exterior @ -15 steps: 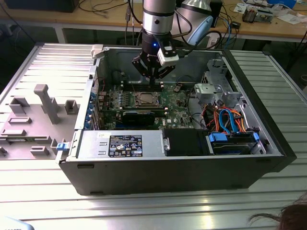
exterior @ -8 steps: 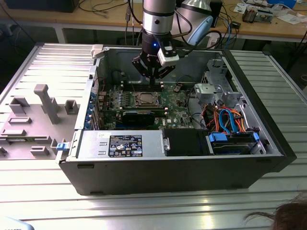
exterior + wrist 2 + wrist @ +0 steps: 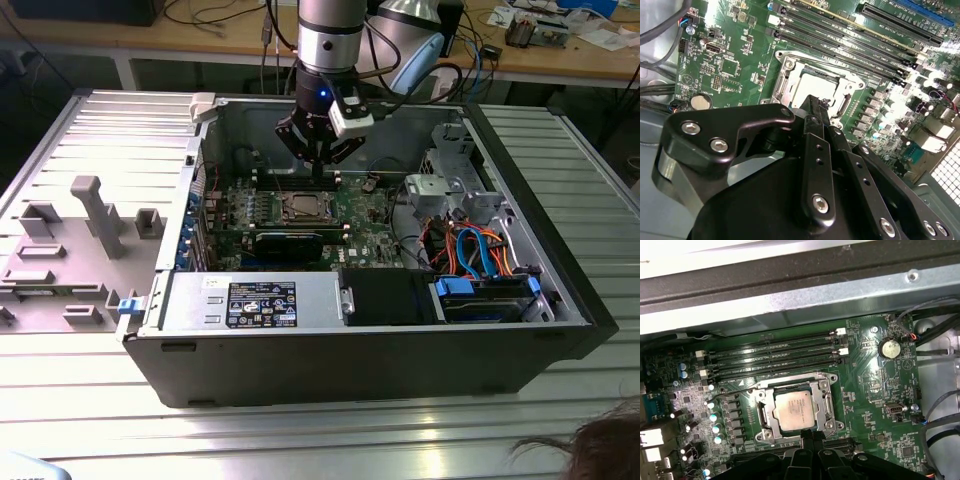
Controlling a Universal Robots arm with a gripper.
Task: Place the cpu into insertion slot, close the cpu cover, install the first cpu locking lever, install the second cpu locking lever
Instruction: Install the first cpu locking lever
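Note:
The cpu [image 3: 796,410] lies flat in the insertion slot [image 3: 824,382], pale metal face up, on the green board. The cpu cover [image 3: 828,407] is down around it as a silvery frame. A thin wire lever [image 3: 742,389] sticks out from one corner of the socket. My gripper [image 3: 812,436] hangs just above the socket's edge, black fingers pressed together and shut on nothing. The second wrist view shows the fingertips [image 3: 813,102] over the near rim of the cpu [image 3: 815,82]. In the exterior view the gripper [image 3: 318,176] points down just behind the socket [image 3: 305,207].
Long black memory slots [image 3: 775,357] run beside the socket, near the case wall [image 3: 840,295]. A black card [image 3: 290,243] sits in front of it. Drive cage and cables [image 3: 470,250] are at the exterior view's right, a grey fixture [image 3: 90,230] at its left.

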